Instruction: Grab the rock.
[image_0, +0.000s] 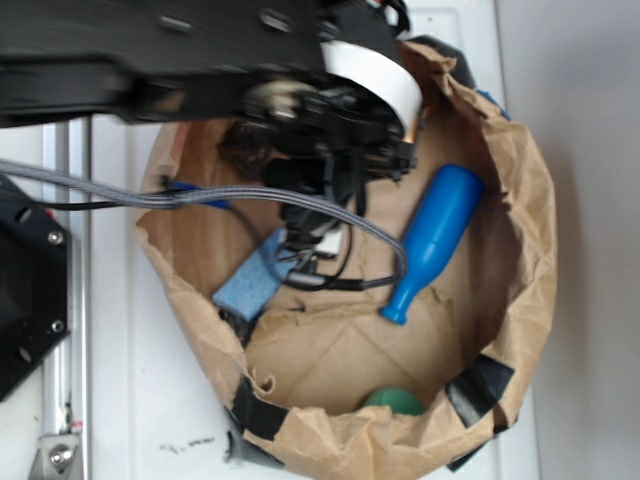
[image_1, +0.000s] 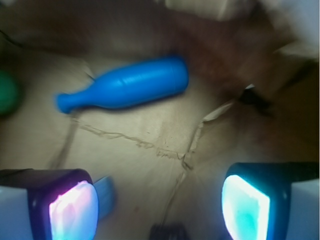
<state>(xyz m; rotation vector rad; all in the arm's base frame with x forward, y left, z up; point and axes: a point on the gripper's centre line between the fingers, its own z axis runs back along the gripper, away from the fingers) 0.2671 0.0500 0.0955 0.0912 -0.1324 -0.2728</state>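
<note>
Your claw hangs released, grasping nothing, over the paper bag floor beside the blue sponge. The rock lies past the sponge, against the bag's wall under the arm; the wrist view misses it.

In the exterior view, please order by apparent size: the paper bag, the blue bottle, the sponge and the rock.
1. Paper bag, by far the largest.
2. Blue bottle.
3. Sponge, though the tool hides part of it.
4. Rock, smallest as seen; the arm covers part, so its full size is unsure.
</note>
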